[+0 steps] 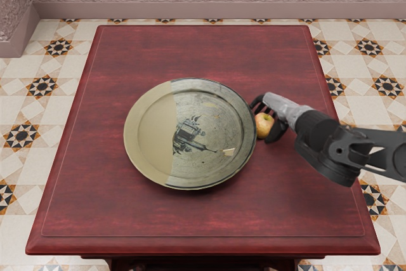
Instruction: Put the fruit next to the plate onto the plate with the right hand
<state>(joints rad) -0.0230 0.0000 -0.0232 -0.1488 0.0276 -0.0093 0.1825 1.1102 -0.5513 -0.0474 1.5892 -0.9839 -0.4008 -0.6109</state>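
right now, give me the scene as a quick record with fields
table: dark red wood
plate: large, round, at the table's centre
apple: on the table, just off the plate's right rim
right hand: fingers curled around the apple
task status: apple not yet on the plate

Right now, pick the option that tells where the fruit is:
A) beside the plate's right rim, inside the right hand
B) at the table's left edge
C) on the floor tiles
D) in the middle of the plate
A: the fruit lies off the plate, just past its right rim, with the right hand curled around it.
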